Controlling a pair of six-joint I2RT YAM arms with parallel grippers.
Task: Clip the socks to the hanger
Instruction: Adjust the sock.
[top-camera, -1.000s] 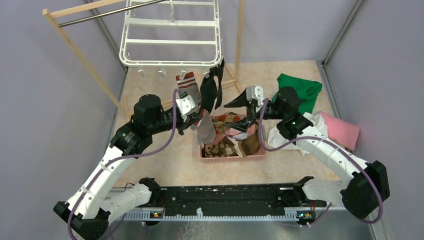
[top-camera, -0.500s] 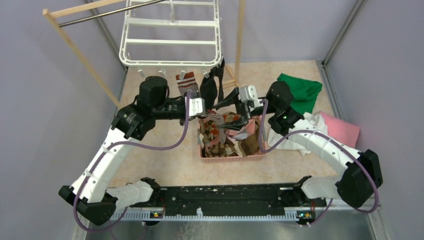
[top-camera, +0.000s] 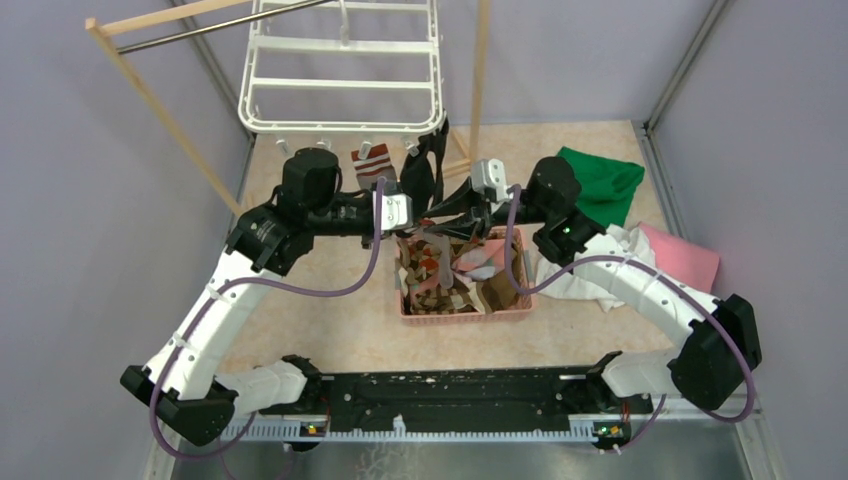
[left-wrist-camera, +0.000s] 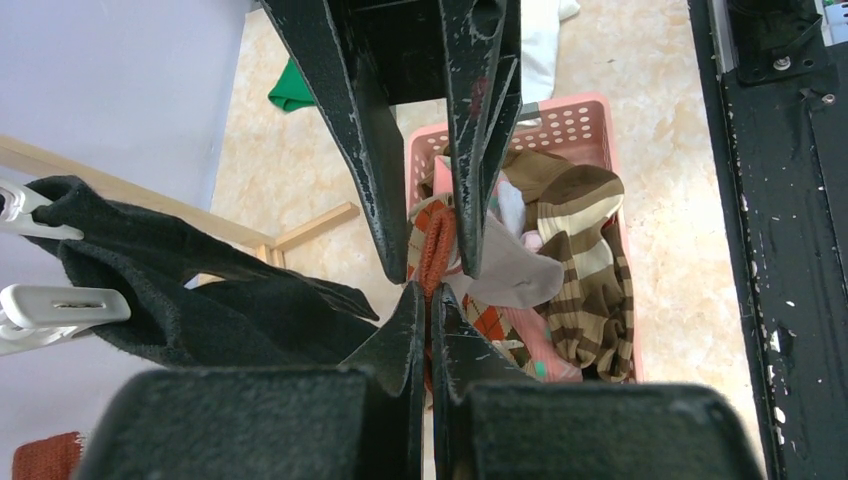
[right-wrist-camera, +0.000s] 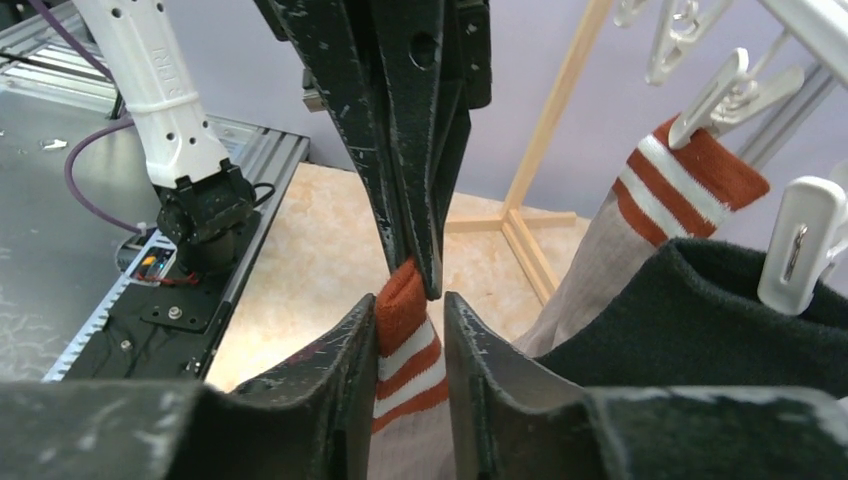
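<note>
the left gripper has its fingers pressed together on the top edge of a grey sock's orange-and-white cuff, and the sock hangs down from that pinch over the pink basket. the right gripper comes in from the opposite side, tip to tip with the left one. its two fingers stand either side of the same cuff just below the left gripper's pinch. in the right wrist view they are still open around the cloth, with a gap beside it.

the two grippers meet above the far end of the basket, just in front of the near edge of the white hanger. the hanger hangs from the wooden rack. two socks are already on its near edge: a grey one with an orange striped cuff and a black one beside it, each held by white clips.

more socks lie in the basket, among them a brown striped one. to the right of the basket a green cloth, a white cloth and a pink cloth lie on the table.
</note>
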